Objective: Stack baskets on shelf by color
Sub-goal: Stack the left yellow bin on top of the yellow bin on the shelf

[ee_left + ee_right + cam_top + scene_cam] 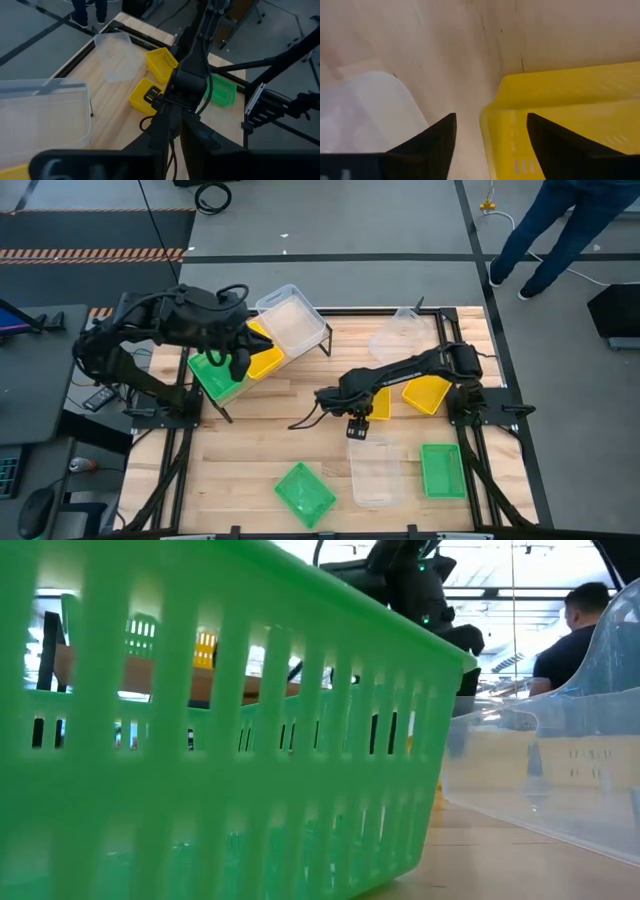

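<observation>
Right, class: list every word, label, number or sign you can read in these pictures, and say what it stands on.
None can be read.
The green baskets, yellow baskets and clear baskets carry no print.
The shelf shows no label.
The dark bar at the left wrist view's bottom edge bears only blurred marks.

three green baskets, three yellow, three clear

robot lab: floor cables, framed table

Right tool reaches in from three o'clock toward centre, pointing straight down, fingers spread apart. Left tool is up at ten o'clock, arm folded, wrist bent downward.
</observation>
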{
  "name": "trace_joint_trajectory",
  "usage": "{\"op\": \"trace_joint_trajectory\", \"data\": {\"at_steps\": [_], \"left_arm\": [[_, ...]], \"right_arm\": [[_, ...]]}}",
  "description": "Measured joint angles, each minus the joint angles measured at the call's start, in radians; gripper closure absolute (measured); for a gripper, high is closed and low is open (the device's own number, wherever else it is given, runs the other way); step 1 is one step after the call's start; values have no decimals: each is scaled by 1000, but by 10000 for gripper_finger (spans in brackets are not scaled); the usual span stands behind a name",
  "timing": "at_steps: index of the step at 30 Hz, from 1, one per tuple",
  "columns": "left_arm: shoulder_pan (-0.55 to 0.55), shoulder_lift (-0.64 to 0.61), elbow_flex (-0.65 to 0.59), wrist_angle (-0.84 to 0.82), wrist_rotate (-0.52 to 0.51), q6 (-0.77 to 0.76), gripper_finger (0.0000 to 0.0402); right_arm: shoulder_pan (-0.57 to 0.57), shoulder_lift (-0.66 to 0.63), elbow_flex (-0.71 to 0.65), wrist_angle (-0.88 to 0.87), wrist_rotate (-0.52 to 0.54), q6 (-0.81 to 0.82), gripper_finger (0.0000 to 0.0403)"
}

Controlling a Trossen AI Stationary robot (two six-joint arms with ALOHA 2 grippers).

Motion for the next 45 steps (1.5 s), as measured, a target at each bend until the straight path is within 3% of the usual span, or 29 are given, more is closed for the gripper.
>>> {"op": "trace_joint_trajectory", "data": {"at_steps": [5, 12, 21, 31, 38, 42, 45], "left_arm": [[-6, 0, 0, -2, 1, -4, 357], [-5, 0, 0, -2, -55, -7, 362], [-1, 1, 0, -72, -213, -82, 363], [-11, 11, 0, -101, -236, -134, 357], [-40, 45, -1, 52, -116, 34, 339], [-53, 68, -1, 166, -30, 137, 325], [-56, 80, -1, 229, 48, 174, 310]], "right_arm": [[2, 7, 0, 5, 0, 0, 227], [2, -44, 0, -22, 3, -24, 382], [8, -278, 18, -31, -1, -38, 388], [82, -531, 186, 73, 16, -476, 387], [136, -601, 207, 197, -62, -898, 385], [148, -602, 207, 202, -77, -964, 385], [148, -602, 207, 206, -175, -962, 384]]}}
